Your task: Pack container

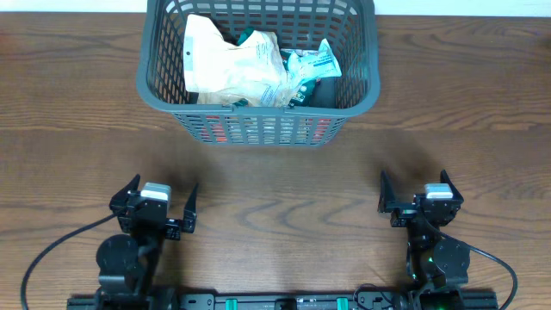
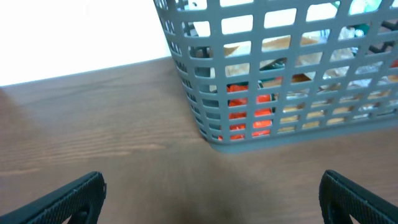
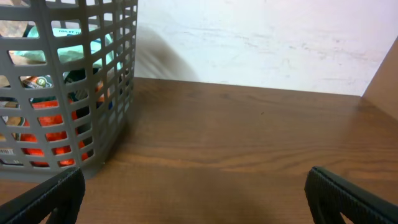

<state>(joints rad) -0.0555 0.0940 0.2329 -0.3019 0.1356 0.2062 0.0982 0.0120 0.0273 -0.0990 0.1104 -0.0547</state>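
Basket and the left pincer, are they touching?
Apart. The overhead view shows a strip of bare table between the basket and the open left pincer.

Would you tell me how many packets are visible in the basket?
4, at least, in the basket: cream packet left, dark green packet mid-back, white-teal packet right, orange packet underneath by the front wall. More may be hidden.

I can read nothing for certain here. From overhead, the pale packet inside the container carries faint print, and the teal-and-white packet next to it has dark lettering, all too small and blurred for me. My right wrist camera catches a line of dark characters on a teal wrapper behind the lattice, equally illegible.
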